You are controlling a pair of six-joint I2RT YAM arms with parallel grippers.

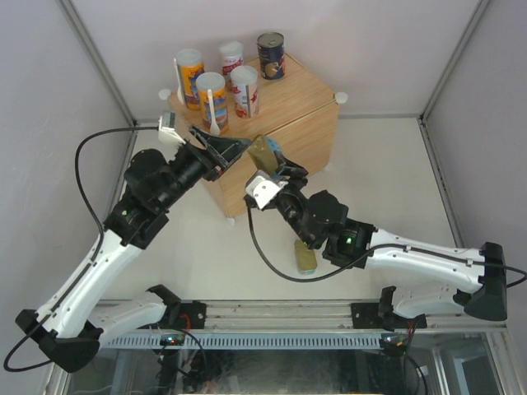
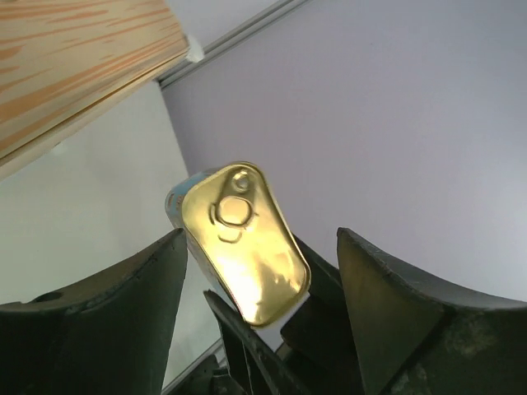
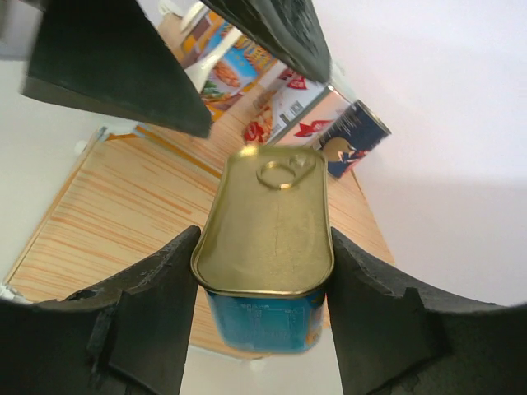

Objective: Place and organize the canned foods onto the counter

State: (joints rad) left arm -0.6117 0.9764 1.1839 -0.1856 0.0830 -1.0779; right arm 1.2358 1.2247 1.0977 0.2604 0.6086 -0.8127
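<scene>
Centrally in the top view: one flat gold-teal tin (image 1: 263, 151), pinched across its long sides by the right gripper (image 1: 268, 160), over the lower edge of the counter (image 1: 300, 111). From the right wrist, runs lengthwise straight up the frame between the two fingers (image 3: 148, 329), ring-pull end farthest from the lens and aimed at the counter top, teal end wall nearest. From the left wrist, shows its gold lid face-on, long axis slanting from upper left to lower right, pull end uppermost. Left gripper (image 1: 233, 151) just left of it, jaws spread, one finger (image 2: 123, 321) either side of the tin, clear gap at right.

Upper left on the counter, upright: orange-blue tubes (image 1: 190, 78) (image 1: 212, 99), white-red tubes (image 1: 231, 58) (image 1: 244, 90), dark-blue can (image 1: 271, 55). Lower centre, flat on the table (image 1: 387, 173): second flat tin (image 1: 306, 257), partly under the right arm, long axis roughly up-down.
</scene>
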